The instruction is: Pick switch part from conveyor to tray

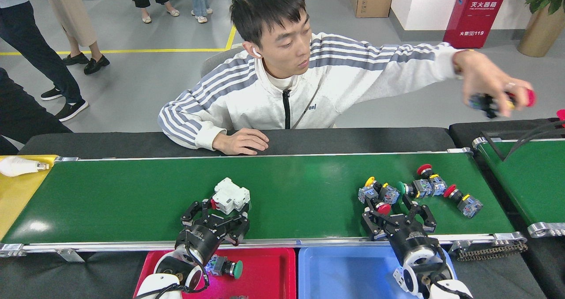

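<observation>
Counts, head view. 2 green belts: conveyor (132,202) and a smaller belt (529,179) at 3 o'clock. 2 trays at 6 o'clock: 1 red tray (269,272), 1 blue tray (344,272). 2 white breakers (230,196). 1 cluster of push-button switches (415,191) on the conveyor; exact count unclear. 1 green-capped switch (227,267) in the red tray. 1 bulb (17,166) at 9 o'clock. 2 end effectors: left (216,210), right (397,213).

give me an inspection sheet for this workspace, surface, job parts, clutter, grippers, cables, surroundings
Surface: green conveyor with silver rails.
Job's things: white breaker; push-button cluster; green-capped switch in red tray; another white breaker in blue tray.
Clutter: bulb on yellow surface.
Grippers: left gripper open at the breaker; right gripper open around a red-capped button.
Cables: black cables over the second belt.
Surroundings: seated person, hand holding a red button; bystanders; red cabinet.
</observation>
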